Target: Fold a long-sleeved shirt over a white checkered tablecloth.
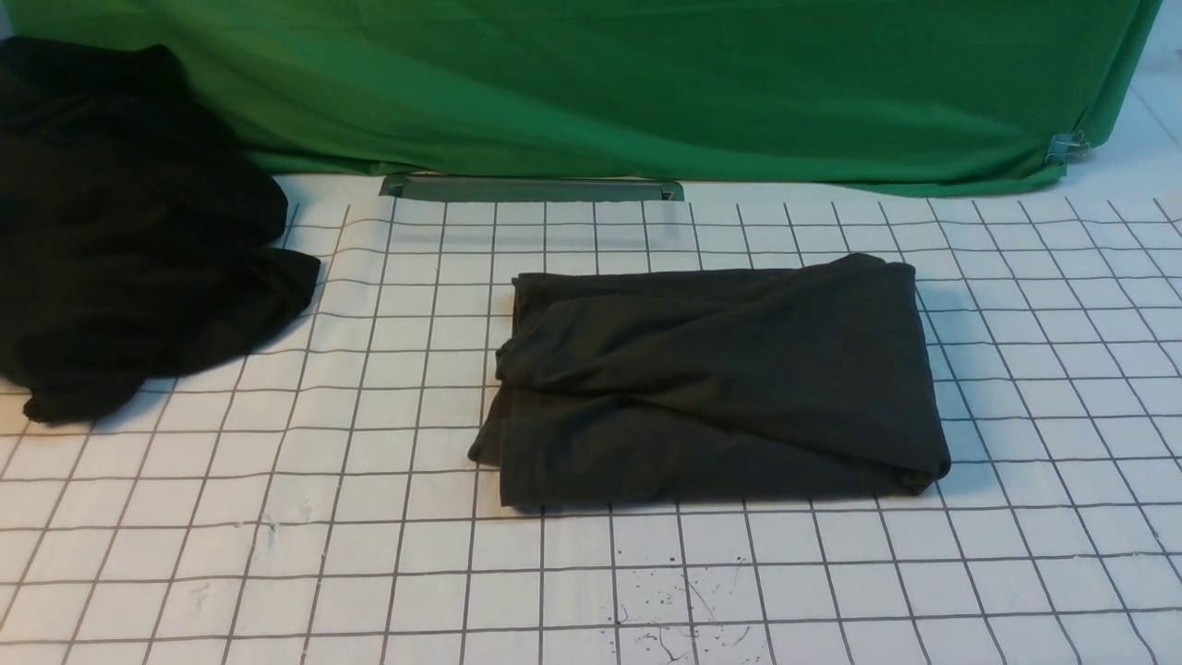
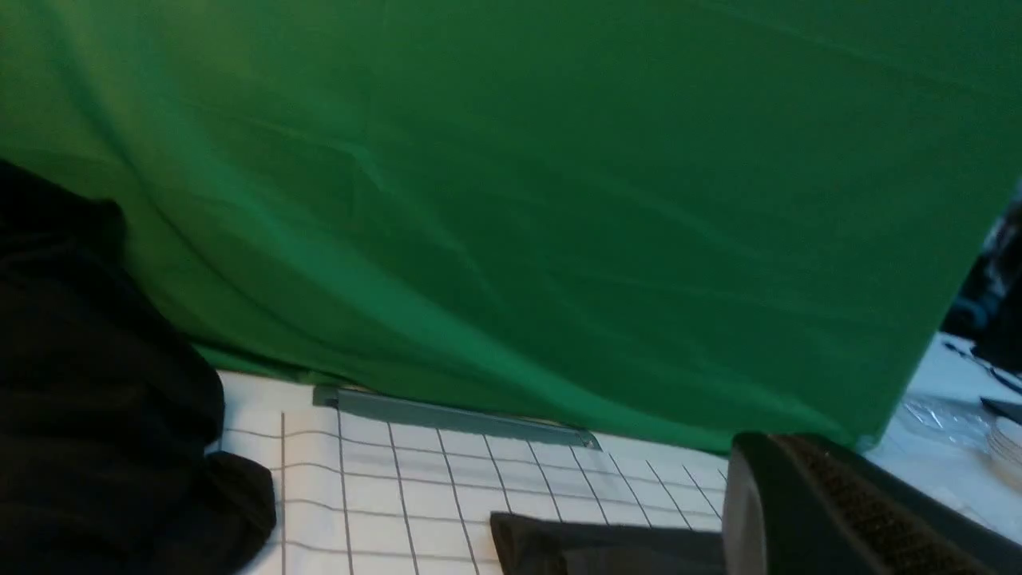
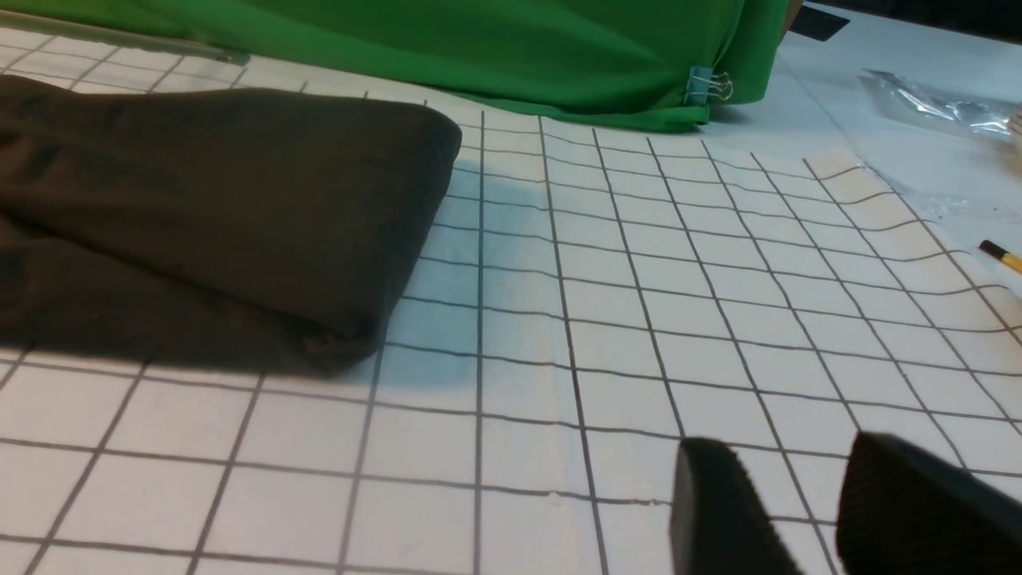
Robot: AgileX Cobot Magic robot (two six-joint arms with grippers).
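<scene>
The long-sleeved shirt (image 1: 711, 379) lies folded into a dark charcoal rectangle in the middle of the white checkered tablecloth (image 1: 277, 536). No print shows on it. Neither arm appears in the front view. In the left wrist view my left gripper (image 2: 798, 511) is shut with nothing in it, raised above the cloth, with a corner of the shirt (image 2: 607, 547) below it. In the right wrist view my right gripper (image 3: 790, 447) is open over bare tablecloth (image 3: 639, 319), apart from the shirt's folded edge (image 3: 207, 224) and holding nothing.
A jet-black heap of cloth (image 1: 120, 231) sits at the far left. Green cloth (image 1: 646, 83) hangs along the back, held by a binder clip (image 1: 1067, 145), with a grey bar (image 1: 531, 189) at its foot. A pencil (image 3: 1002, 255) and a plastic bag (image 3: 934, 104) lie past the tablecloth's right edge.
</scene>
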